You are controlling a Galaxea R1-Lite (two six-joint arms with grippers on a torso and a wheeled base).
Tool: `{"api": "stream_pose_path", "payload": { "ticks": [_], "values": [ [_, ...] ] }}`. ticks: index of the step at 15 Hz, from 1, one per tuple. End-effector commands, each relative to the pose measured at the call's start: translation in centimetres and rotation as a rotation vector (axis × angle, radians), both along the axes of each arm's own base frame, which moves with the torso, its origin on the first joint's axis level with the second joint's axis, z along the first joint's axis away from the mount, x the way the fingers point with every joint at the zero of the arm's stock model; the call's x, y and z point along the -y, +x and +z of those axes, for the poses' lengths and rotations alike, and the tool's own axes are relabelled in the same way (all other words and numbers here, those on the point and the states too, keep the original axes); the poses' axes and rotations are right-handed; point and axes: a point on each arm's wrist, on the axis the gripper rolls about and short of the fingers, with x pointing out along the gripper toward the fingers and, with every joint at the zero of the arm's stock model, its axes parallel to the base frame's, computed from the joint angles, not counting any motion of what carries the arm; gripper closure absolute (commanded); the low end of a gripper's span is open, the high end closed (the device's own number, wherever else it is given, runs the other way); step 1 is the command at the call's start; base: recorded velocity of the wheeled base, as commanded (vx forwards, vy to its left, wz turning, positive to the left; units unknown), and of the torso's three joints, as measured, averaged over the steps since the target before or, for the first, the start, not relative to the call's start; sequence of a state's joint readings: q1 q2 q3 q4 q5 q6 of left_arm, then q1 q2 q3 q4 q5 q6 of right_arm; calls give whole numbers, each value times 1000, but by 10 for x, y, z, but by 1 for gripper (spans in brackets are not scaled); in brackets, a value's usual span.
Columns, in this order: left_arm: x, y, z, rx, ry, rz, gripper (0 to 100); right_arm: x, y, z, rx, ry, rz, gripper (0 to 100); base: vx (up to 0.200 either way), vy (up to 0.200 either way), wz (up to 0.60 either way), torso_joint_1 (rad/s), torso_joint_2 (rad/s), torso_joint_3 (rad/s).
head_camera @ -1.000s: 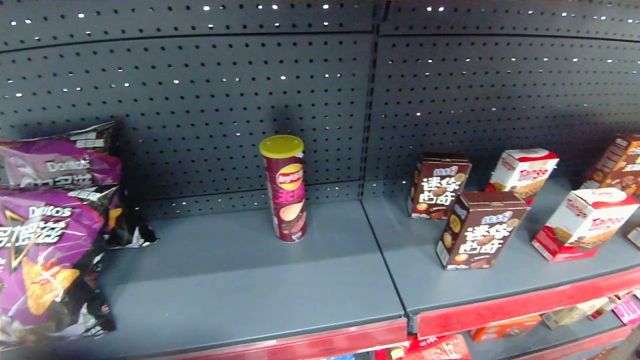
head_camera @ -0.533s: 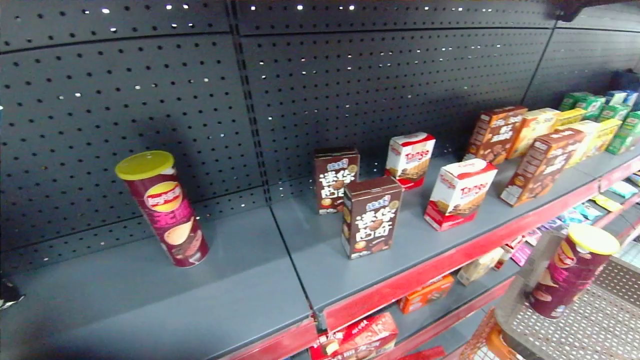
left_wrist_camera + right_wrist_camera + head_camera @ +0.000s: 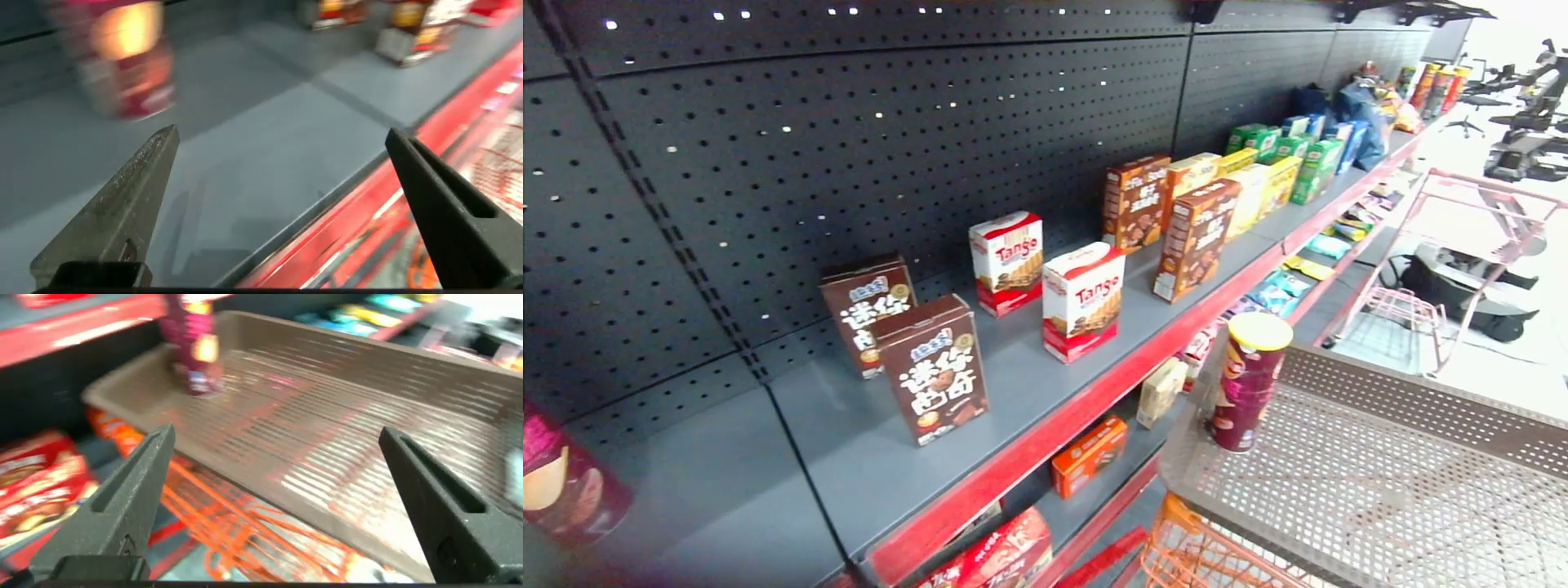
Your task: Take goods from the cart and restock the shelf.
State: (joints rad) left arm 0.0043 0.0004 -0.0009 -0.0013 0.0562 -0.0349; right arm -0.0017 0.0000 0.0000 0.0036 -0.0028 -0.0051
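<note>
Right claw [image 3: 274, 431]: spread wide, holding nothing, above the cart tray [image 3: 343, 400]. Left claw [image 3: 279, 135]: likewise wide and empty, over the shelf [image 3: 270, 98]. Next out, at four o'clock in the head view: chip can [image 3: 1248, 384], upright on the tray corner nearest the shelf. Probably light, stiff cardboard with a slick wrap, tall and tippy; best pinched mid-body, gently, below the yellow lid [image 3: 1260, 331]. Farther, at eight o'clock: second can [image 3: 564, 482], already shelved.

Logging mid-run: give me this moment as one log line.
left gripper: open, over shelf | right gripper: open, facing cart tray | chip can: upright on cart tray, ungrasped
</note>
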Motion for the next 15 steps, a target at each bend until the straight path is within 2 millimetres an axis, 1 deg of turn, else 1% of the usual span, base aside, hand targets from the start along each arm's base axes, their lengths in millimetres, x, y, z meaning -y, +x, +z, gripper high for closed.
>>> {"api": "stream_pose_path", "payload": {
  "ticks": [1,11,12,13,14,15],
  "values": [
    [0,0,0,0,0,1,0,0,0,0,1,1,0,0,0,0,0,0,0,0],
    [0,0,0,0,0,1,0,0,0,0,-2,7,1,0,0,0,0,0,0,0],
    [0,0,0,-3,0,1,0,-1,-2,10,33,2,37,0,0,0,0,0,0,0],
    [0,0,0,-2,1,-1,0,-2,-4,46,58,12,161,0,0,0,0,0,0,0],
    [0,0,0,0,0,1,0,-2,8,55,-35,26,159,0,0,0,0,0,0,0],
    [0,0,0,0,0,-1,0,-2,13,63,-47,21,131,0,0,0,0,0,0,0]
  ]
}}
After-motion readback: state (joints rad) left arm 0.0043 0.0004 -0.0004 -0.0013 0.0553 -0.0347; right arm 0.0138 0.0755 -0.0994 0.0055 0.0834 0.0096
